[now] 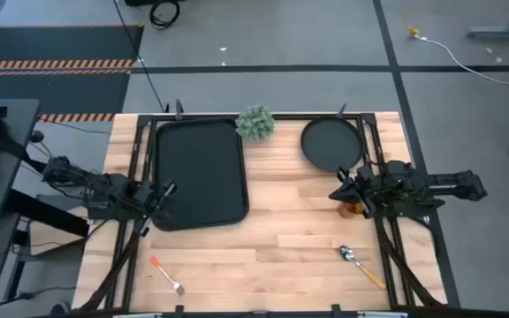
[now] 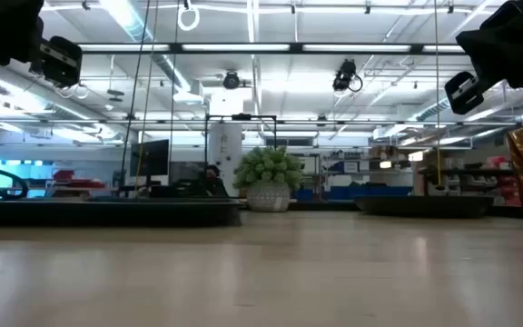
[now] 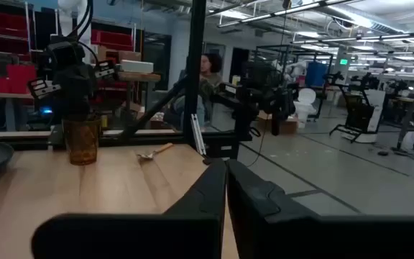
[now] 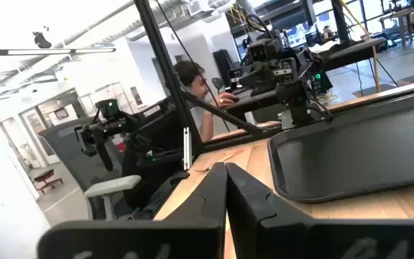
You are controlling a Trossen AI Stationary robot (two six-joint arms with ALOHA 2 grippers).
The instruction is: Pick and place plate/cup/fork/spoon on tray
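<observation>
The black tray point(image 1: 200, 172) lies at the table's far left and the round black plate point(image 1: 331, 143) at the far right. The amber cup point(image 1: 353, 208) stands upright on the table, partly under my right gripper point(image 1: 343, 191). That gripper is shut and raised above the cup, which also shows in the left wrist view point(image 3: 82, 140). My left gripper point(image 1: 163, 196) is shut over the tray's near left corner. The spoon point(image 1: 360, 263) lies flat near the table's near right edge. The fork point(image 1: 166, 274) lies flat near the near left edge.
A green plant ball in a pot point(image 1: 255, 123) stands at the far edge between tray and plate. Bare wood spans the table's middle point(image 1: 290, 221). A person point(image 4: 192, 86) sits beyond the table's left side.
</observation>
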